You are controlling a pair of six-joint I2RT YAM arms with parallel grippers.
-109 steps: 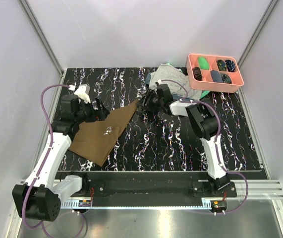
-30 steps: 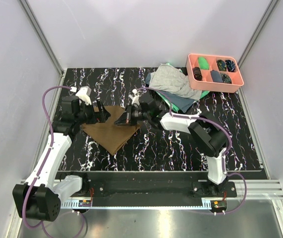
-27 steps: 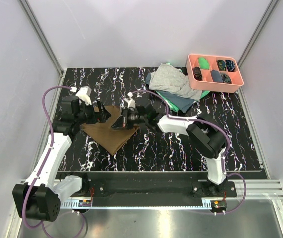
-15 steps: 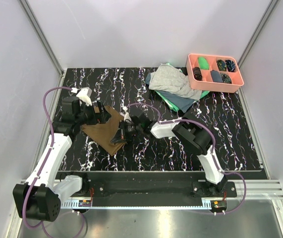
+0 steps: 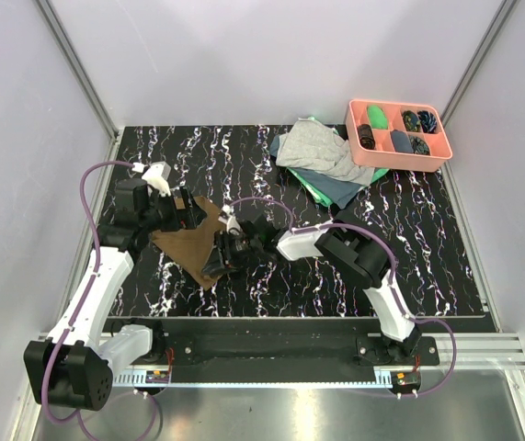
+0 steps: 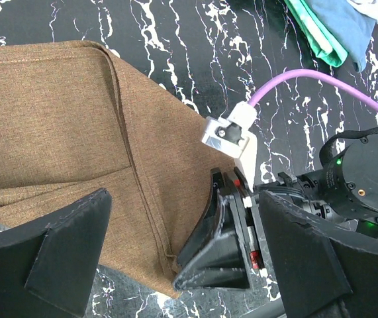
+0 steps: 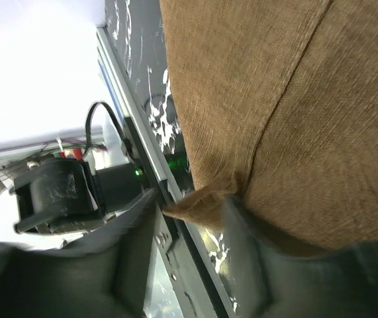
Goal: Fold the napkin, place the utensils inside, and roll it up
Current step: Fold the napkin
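Observation:
The brown napkin (image 5: 187, 241) lies folded on the black marbled table, left of centre. My right gripper (image 5: 218, 263) sits low at the napkin's near corner. In the right wrist view its jaws (image 7: 189, 225) stand apart, and the corner of the napkin (image 7: 275, 99) pokes loosely between them. My left gripper (image 5: 185, 210) hovers open over the napkin's far edge. The left wrist view shows its wide fingers on either side of the napkin (image 6: 56, 119) and the right gripper (image 6: 218, 258). The utensils are out of view.
A pile of grey, blue and green cloths (image 5: 322, 161) lies at the back right. Beside it stands a pink tray (image 5: 397, 112) of small items. The metal rail (image 5: 271, 323) of the table's front edge runs just beyond the right gripper.
The right gripper dragged the napkin's right corner across to the near left, folding the cloth over itself, and its jaws have parted. The left arm has stayed put.

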